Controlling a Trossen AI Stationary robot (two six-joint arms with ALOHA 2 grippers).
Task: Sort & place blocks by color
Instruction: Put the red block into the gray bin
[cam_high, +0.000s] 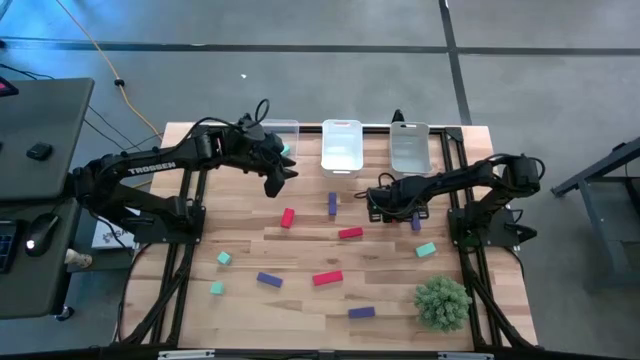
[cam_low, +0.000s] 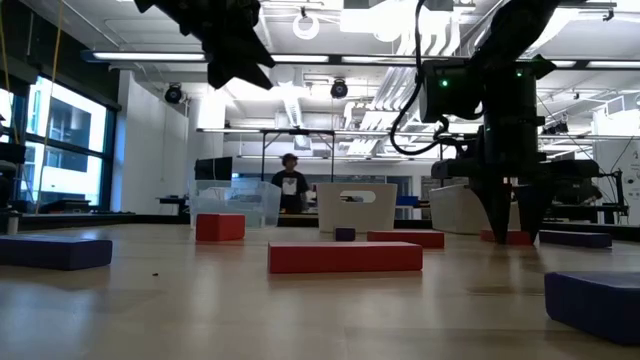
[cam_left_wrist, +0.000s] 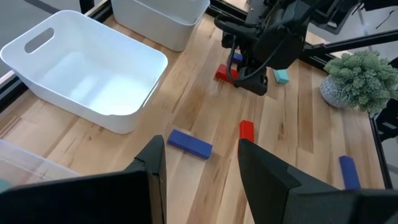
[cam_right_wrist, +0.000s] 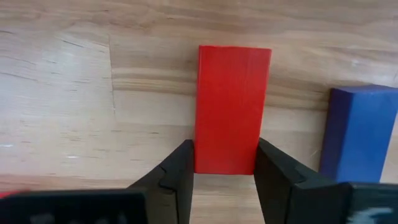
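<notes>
My right gripper (cam_right_wrist: 224, 171) is down on the table (cam_high: 300, 300), squeezing a red block (cam_right_wrist: 231, 106) beside a blue block (cam_right_wrist: 360, 130). My left gripper (cam_left_wrist: 202, 165) hangs open and empty above the bins (cam_high: 341, 146).

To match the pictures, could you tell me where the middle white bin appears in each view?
High view: middle white bin, centre of the table's far edge.
Low view: centre.
Left wrist view: upper left.
Right wrist view: not in it.
Shared landmark: purple block before it.
</notes>
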